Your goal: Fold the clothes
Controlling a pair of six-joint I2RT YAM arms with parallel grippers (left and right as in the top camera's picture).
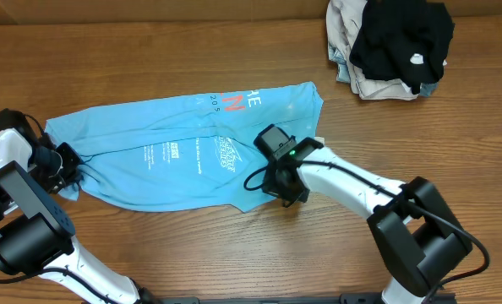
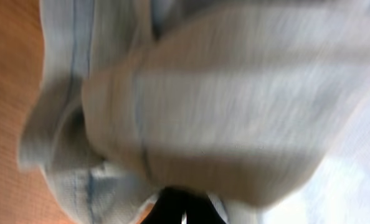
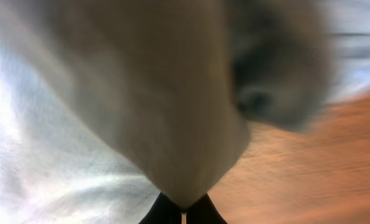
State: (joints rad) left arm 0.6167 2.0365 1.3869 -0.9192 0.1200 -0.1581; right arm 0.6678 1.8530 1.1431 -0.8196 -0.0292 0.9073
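Observation:
A light blue T-shirt [image 1: 175, 148] with white and red print lies across the wooden table, partly folded. My left gripper [image 1: 68, 165] is shut on the shirt's left end; in the left wrist view the bunched pale cloth [image 2: 222, 112] fills the frame above the closed black fingertips [image 2: 185, 211]. My right gripper [image 1: 272, 181] is shut on the shirt's lower right edge; in the right wrist view a fold of cloth [image 3: 172, 112] hangs pinched between the fingertips [image 3: 183, 214].
A pile of clothes [image 1: 390, 46], black on top of beige and white, sits at the back right. Bare wooden table [image 1: 234, 253] shows in front of the shirt, and also in the right wrist view [image 3: 322, 162].

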